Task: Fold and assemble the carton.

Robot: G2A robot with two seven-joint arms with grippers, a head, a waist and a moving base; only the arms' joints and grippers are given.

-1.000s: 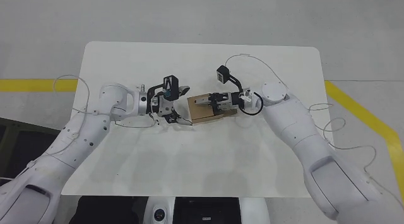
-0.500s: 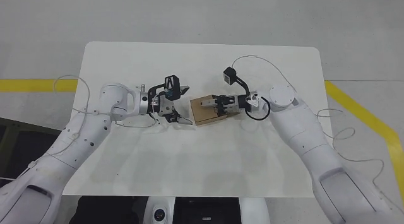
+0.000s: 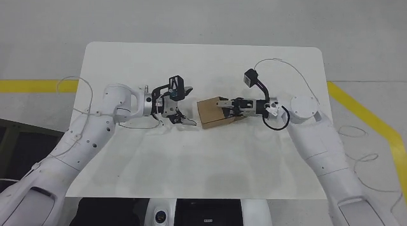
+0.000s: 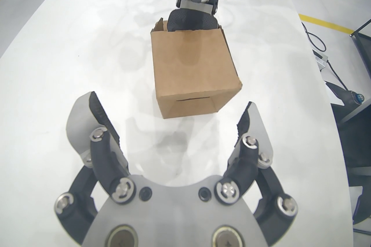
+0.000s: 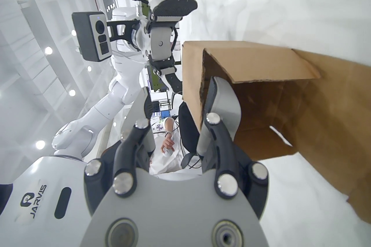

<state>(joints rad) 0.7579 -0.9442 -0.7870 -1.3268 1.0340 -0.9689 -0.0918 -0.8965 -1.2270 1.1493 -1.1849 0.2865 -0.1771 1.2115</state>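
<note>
carton: brown cardboard carton (image 3: 213, 112) is held up on its side above the white counter (image 3: 127, 60), about mid-counter, between my two end effectors.
axis: the long axis runs arm to arm. The open mouth points at my right arm, the closed end at my left.
look: plain brown walls, squared up into a box. The closed end has a thin slot (image 4: 192, 99) across it. The mouth edges are a bit ragged, and one mouth flap (image 5: 333, 158) sticks out in the air.
right end effector (image 5: 182, 91): fingers apart, at the mouth, straddling the carton's upper wall. One finger (image 5: 221, 103) is inside; the other is outside, with a gap to the wall.
left end effector (image 4: 171, 106): spread wide, gripping nothing, well above the counter. It faces the closed end, near it but apart.
print: small logo mark on my left arm's housing (image 5: 33, 197), not transcribed.
</note>
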